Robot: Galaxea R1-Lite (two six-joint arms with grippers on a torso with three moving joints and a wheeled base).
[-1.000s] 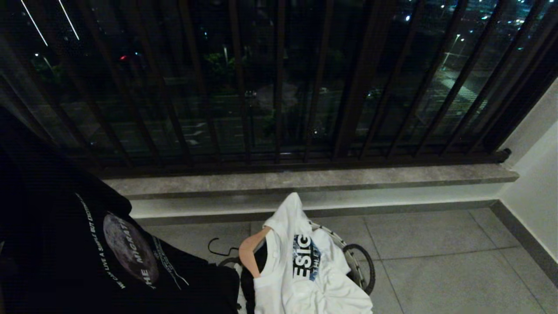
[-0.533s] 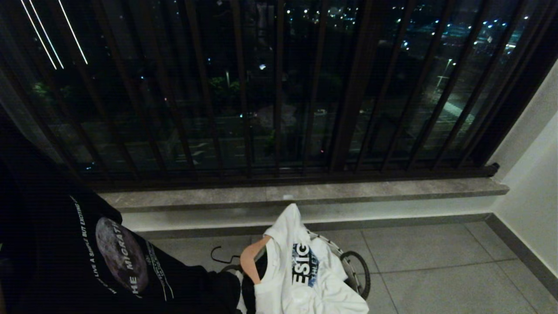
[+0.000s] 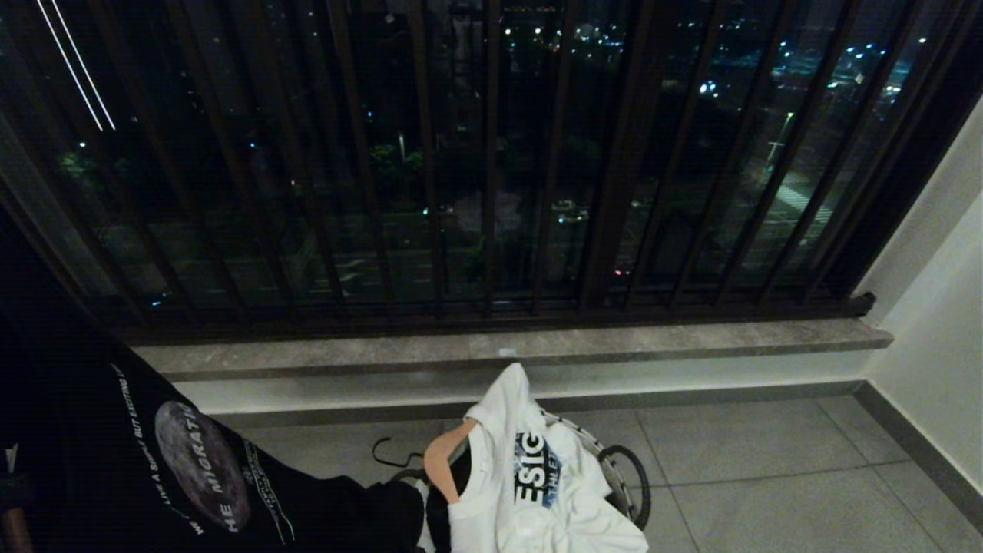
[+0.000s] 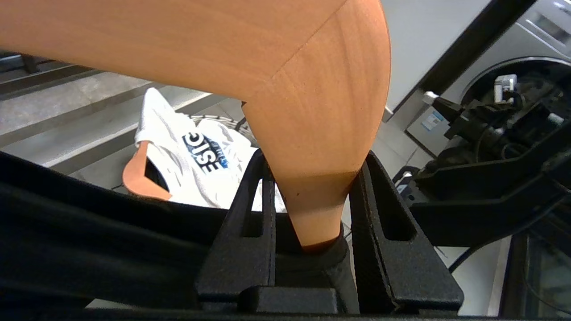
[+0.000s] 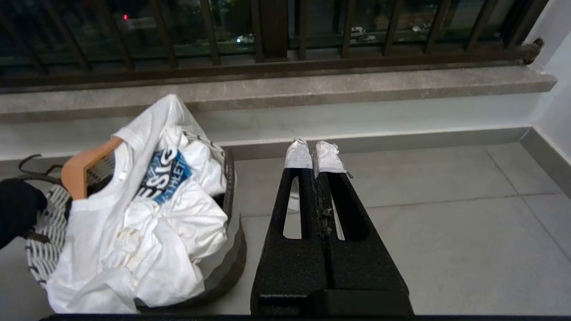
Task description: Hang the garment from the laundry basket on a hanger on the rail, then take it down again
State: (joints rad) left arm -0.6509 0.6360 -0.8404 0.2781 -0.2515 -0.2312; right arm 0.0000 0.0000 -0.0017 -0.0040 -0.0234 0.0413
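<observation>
Two garments show in the head view: a black T-shirt [image 3: 192,476] with a moon print fills the lower left, and a white T-shirt [image 3: 537,491] on a wooden hanger [image 3: 441,461] lies piled in the laundry basket [image 3: 626,480] on the tiled floor [image 3: 768,461]. Behind them run a stone sill [image 3: 537,346] and the dark window bars [image 3: 491,153]; neither arm shows here.

In the left wrist view, the left gripper [image 4: 312,209] has its fingers [image 4: 250,223] clamped on the end of a second wooden hanger [image 4: 312,111], with the black T-shirt's cloth draped below. The basket and white shirt lie beyond on the floor.

In the right wrist view, the right gripper [image 5: 312,156] hangs above the floor just beside the basket, its taped fingers [image 5: 296,156] pressed together on nothing.
</observation>
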